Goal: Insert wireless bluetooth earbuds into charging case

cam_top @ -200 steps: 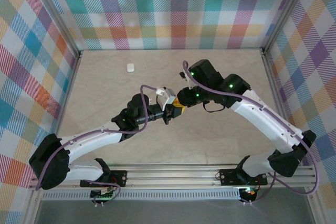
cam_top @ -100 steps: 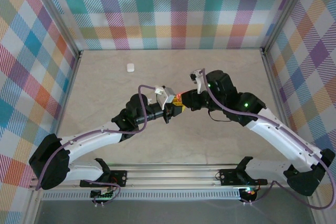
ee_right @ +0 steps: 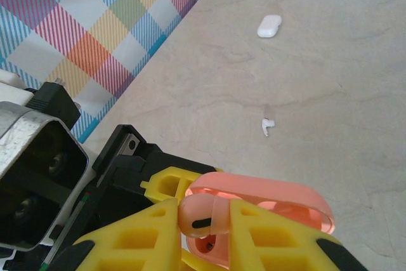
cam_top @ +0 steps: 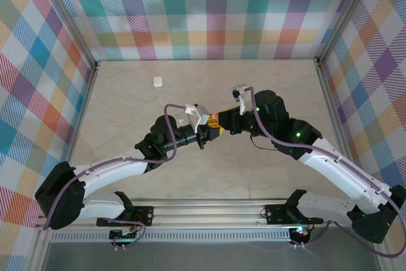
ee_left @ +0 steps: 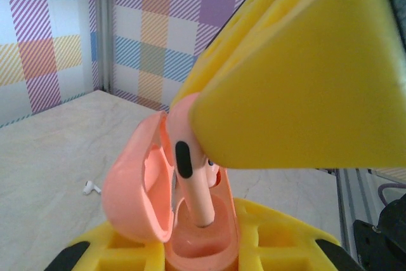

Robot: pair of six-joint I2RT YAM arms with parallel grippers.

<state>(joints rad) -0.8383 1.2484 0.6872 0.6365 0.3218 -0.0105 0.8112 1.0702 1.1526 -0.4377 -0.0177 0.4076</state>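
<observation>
Left gripper (ee_left: 198,253) is clamping the open pink case (ee_left: 136,190) while right gripper (ee_right: 206,236) is pinching a pink earbud (ee_right: 202,212) at its socket, risking a skewed, jammed stem.

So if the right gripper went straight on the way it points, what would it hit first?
Probably the open pink charging case in the left gripper; the pink earbud in the right gripper pokes into it.
</observation>
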